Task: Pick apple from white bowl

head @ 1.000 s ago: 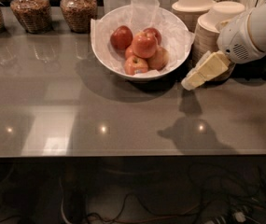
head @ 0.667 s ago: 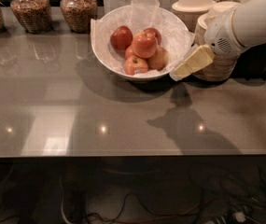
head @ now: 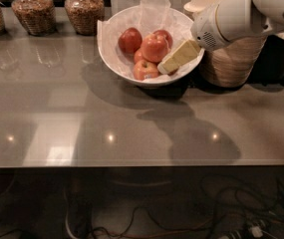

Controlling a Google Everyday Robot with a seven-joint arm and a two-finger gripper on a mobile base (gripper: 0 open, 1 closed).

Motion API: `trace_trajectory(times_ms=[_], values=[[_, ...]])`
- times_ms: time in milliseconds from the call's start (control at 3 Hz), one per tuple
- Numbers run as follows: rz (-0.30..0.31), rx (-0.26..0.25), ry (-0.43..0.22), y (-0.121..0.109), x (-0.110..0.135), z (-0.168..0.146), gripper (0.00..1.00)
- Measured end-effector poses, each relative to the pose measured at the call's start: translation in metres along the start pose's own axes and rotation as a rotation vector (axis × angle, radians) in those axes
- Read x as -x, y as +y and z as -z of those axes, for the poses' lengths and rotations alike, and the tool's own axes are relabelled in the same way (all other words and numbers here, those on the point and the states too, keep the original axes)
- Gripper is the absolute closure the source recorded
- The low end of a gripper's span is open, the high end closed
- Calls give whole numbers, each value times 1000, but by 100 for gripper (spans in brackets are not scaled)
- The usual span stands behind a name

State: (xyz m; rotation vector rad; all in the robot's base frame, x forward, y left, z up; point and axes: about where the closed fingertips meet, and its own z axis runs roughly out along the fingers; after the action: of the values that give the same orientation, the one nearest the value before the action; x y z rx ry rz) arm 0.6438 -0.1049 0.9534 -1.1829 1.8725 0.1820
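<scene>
- Fingers (head: 182, 55) wide open, holding nothing.
- Gripper (head: 164, 67) inside white bowl (head: 112, 59), right side, tip just beside apple (head: 154, 48).
- Smaller apple (head: 144, 70) crowds the tip; stacked bowls behind.

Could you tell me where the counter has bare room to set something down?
The front of the countertop is bare throughout, as is the patch in front of the jars, left of the white bowl. The back right is crowded: the gripper sits over the bowl's right side by the apple, the stacked bowls beside it.
</scene>
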Motion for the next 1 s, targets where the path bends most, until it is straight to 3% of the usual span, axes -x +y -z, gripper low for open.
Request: trace_trajectory(times_ms=[1000], values=[[-13,103,-3,9,16,-68,0]])
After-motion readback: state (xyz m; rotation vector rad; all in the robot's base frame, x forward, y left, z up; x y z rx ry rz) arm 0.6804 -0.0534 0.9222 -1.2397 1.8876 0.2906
